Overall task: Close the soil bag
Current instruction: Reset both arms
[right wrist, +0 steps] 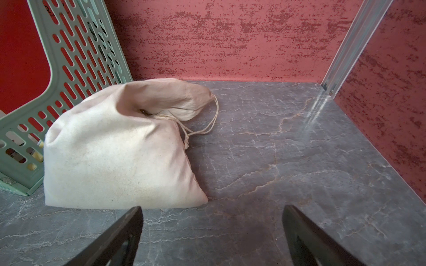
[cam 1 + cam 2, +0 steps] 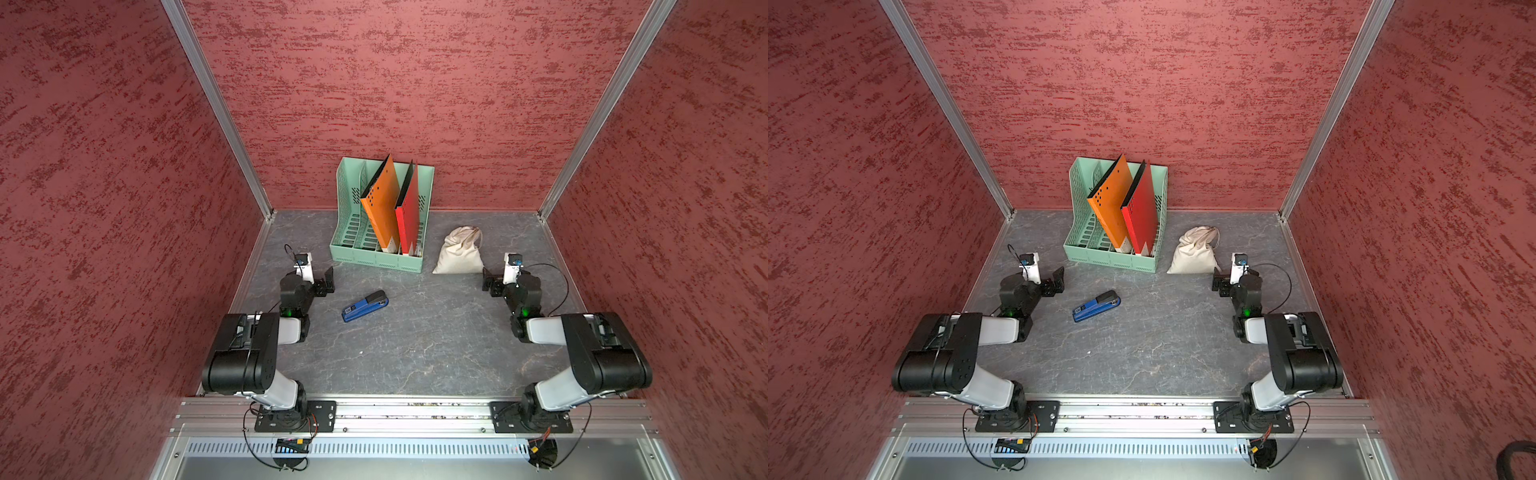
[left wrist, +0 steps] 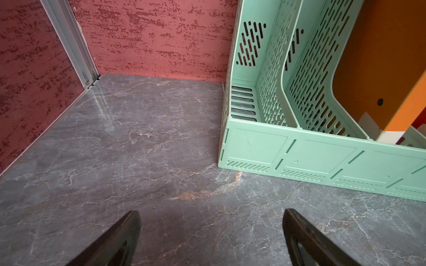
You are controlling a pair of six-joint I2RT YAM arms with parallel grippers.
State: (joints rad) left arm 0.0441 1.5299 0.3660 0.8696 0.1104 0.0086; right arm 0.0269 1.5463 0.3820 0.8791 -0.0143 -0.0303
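Note:
The soil bag point(image 2: 459, 251) point(image 2: 1194, 253) is a small cream cloth sack standing on the dark marbled table, just right of the green file rack. In the right wrist view the soil bag point(image 1: 119, 156) has its neck slumped over with a small dark gap showing. Its thin pale cords point(image 1: 207, 129) loop down its right side. My right gripper point(image 2: 488, 280) point(image 1: 212, 209) is open and empty, low over the table a little short of the bag's near corner. My left gripper point(image 2: 326, 282) point(image 3: 211, 214) is open and empty, near the rack's left front corner.
The green file rack point(image 2: 374, 259) point(image 3: 299, 156) stands against the back wall and holds an orange folder point(image 2: 380, 203) and a red folder point(image 2: 409, 212). A blue stapler point(image 2: 365, 306) lies mid-table. Red textured walls close in three sides.

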